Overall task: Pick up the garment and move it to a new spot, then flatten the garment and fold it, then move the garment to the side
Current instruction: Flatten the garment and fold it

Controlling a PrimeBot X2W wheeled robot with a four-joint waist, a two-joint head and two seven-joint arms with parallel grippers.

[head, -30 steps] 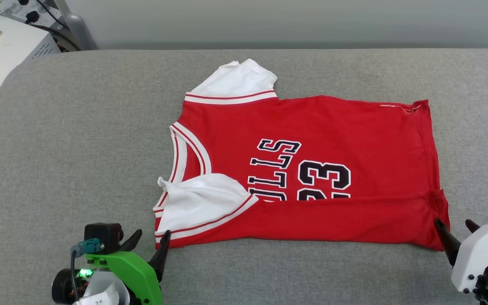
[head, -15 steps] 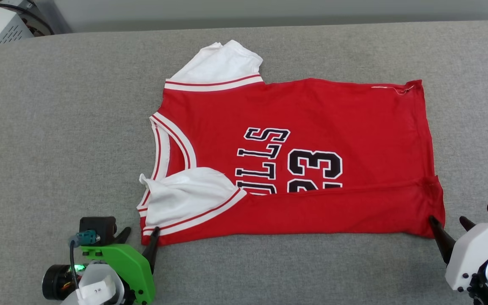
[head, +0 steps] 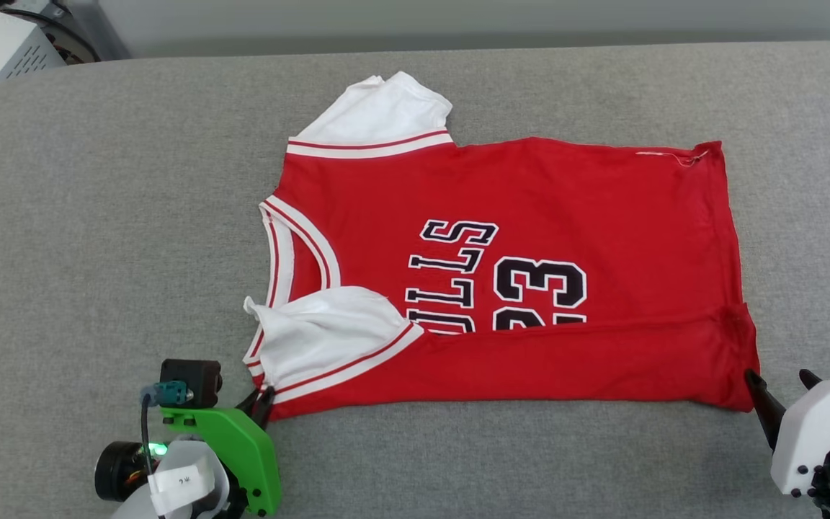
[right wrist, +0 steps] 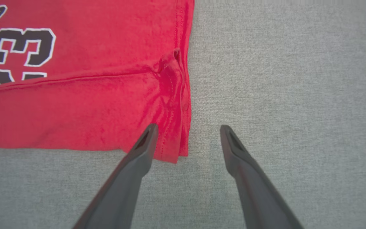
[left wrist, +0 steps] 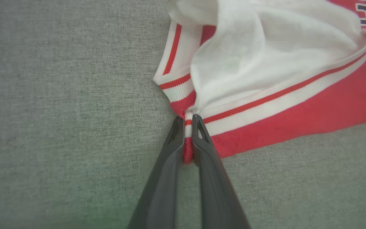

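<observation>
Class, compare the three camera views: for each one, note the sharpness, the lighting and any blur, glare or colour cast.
Head view: even, soft light, no glare, lettering on the jersey crisp. Left wrist view: softer overall, the white sleeve nearly washed out, a faint green tinge at the bottom left. Right wrist view: hem stitching sharp, the right gripper blurring toward the bottom edge.

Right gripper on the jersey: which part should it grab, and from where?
The near hem corner of the garment, approached from the near edge. The fold stacks layers there into a pinchable edge, and it mirrors the shoulder corner that the left gripper pinches. The right gripper is open, one finger over that corner, the other over bare cushion; shifting slightly toward the fabric would likely help.
</observation>
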